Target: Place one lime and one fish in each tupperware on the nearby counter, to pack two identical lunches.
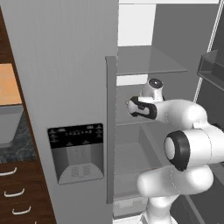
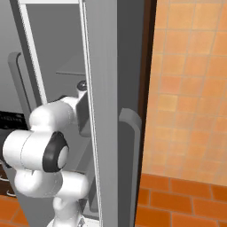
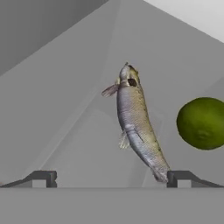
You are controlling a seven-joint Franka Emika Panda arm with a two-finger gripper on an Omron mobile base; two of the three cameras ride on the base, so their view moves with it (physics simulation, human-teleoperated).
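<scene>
The two-finger gripper point(image 3: 109, 178) stands spread wide and empty, its dark fingertips point(image 3: 41, 178) rising at the bottom of the hand view. Just beyond them lies the slim grey-brown fish point(image 3: 136, 124) on a pale grey shelf point(image 3: 65, 131) inside the open grey fridge point(image 1: 78, 87) — tail nearest the right-hand fingertip, long axis running away from the hand and slightly leftward. Beside it, to the right and apart from it, sits a round yellow-green lime point(image 3: 202, 123). The next grasp likely needs the jaws centred across the fish's body.
</scene>
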